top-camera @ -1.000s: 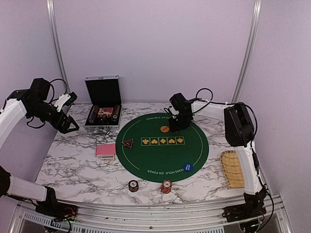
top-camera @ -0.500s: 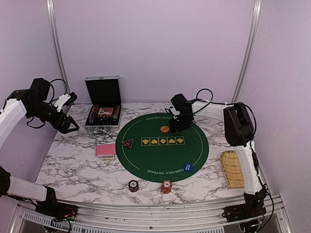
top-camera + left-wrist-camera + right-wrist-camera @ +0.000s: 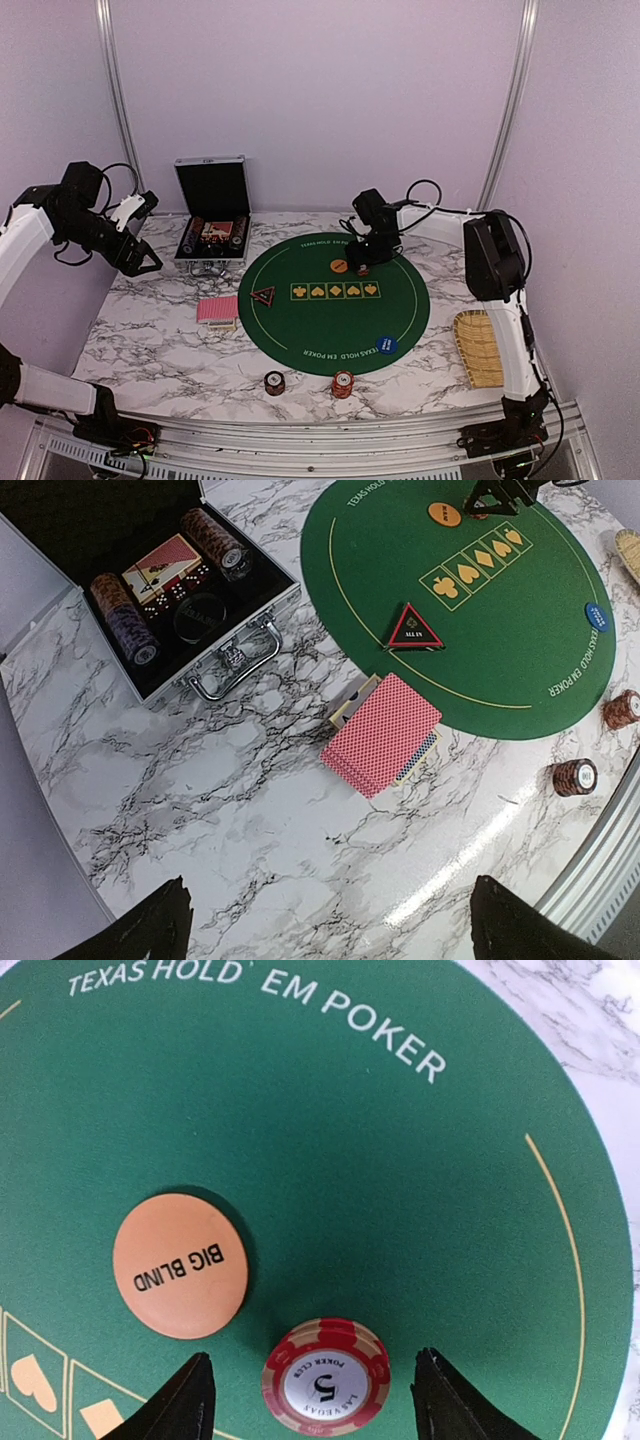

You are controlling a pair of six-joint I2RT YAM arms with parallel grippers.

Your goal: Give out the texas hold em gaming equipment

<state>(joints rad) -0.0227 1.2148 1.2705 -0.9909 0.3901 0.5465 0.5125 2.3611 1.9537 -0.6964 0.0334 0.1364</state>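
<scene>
Low in the wrist view, the right end effector (image 3: 312,1360) is cut off; released, red chips (image 3: 326,1380) sit between its fingers (image 3: 185,1405).

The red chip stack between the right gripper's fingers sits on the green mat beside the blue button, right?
No: the button beside the red chip stack is orange, marked BIG BLIND, as the right wrist view shows. The stack does sit on the green mat between the right gripper's fingers.
</scene>
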